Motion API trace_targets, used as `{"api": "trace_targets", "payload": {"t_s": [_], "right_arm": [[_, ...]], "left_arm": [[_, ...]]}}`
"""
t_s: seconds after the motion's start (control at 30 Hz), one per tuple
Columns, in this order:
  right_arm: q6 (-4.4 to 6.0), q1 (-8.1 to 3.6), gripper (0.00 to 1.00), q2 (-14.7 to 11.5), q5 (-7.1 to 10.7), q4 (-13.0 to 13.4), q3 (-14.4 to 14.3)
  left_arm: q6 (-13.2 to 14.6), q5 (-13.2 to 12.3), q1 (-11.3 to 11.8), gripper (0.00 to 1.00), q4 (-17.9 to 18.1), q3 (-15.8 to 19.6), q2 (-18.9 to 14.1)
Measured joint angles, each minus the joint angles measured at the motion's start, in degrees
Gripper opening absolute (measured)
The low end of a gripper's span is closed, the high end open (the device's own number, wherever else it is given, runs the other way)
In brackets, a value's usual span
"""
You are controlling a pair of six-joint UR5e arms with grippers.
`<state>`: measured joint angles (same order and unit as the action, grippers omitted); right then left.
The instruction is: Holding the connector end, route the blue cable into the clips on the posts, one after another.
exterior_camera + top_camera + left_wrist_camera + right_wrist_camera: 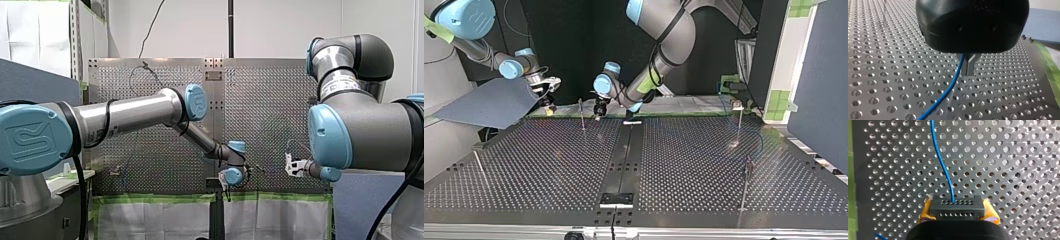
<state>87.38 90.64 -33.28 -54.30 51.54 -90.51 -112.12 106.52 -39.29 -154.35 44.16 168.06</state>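
Front view: the left arm reaches to the middle; the right arm bends in at three o'clock. Top view: right tool at ten o'clock, left tool at eleven, above the desk. Left wrist view: metal fingers pinched together, blue cable just beside. Right wrist view: yellow pads clench the black connector.

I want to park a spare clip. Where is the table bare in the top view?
Bare: the table stretch between the centre strip and the post at the view's left, and the near stretch between the strip and the two posts at its right. Crowded: the far edge, where my left pincer, my right pincer and a post stand.
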Motion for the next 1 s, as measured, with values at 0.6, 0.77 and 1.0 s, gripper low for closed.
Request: {"api": "trace_targets", "payload": {"t_s": [0.6,0.77,1.0], "right_arm": [[1.30,0.19,0.00,0.01,-0.68,-0.13,2.99],[1.37,0.17,0.00,0.04,-0.51,-0.19,3.01],[1.30,0.18,0.00,0.09,-0.34,-0.54,3.01]], "left_arm": [[0.47,1.76,0.03,0.52,0.01,-0.01,-0.92],[0.88,1.17,-0.37,0.62,-0.09,-0.01,-1.08],[1.91,3.04,-0.89,1.00,-1.90,0.01,-1.08]]}}
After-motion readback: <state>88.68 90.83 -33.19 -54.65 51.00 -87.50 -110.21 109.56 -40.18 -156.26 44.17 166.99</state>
